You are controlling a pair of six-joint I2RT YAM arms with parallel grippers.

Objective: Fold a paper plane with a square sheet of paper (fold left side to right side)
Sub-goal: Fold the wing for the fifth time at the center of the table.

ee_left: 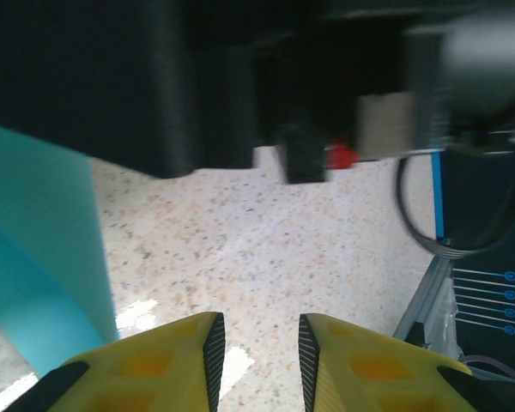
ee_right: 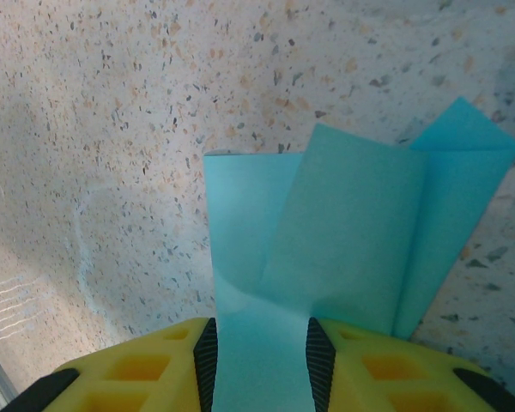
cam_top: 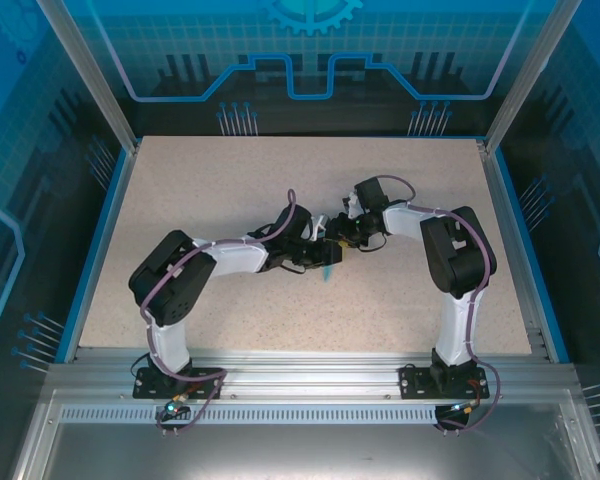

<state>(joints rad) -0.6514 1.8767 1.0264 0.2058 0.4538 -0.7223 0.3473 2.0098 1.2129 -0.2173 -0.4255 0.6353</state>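
Your right pincer (ee_right: 259, 365) has its yellow fingers parted, and the light-blue sheet of thin paper (ee_right: 343, 232) fills the whole gap between its black pads (ee_right: 206, 356). The sheet is wider than that gap and runs on under the right finger only. The pincer therefore reads as released rather than clenched, though you cannot tell whether the fingertips press the sheet down. Ahead of this pincer the sheet is folded over itself. One flap overlaps another at a slant, a pointed corner reaches ahead and to the right of the right finger, and a straight edge lies ahead of the left finger. The speckled beige stone-pattern tabletop (ee_right: 112, 129) shows ahead of and to the left of the sheet. Your left pincer (ee_left: 257, 348) is also released, with its yellow fingers apart and only bare tabletop in the gap between them. The sheet (ee_left: 34, 257) rises to the left of its left finger, just beside it, as a tall curved band; contact with that finger cannot be confirmed. From the overhead camera the two arms meet near the middle of the tabletop (cam_top: 180, 200), and a small tip of the sheet (cam_top: 327, 270) shows just below where the pincers come together.
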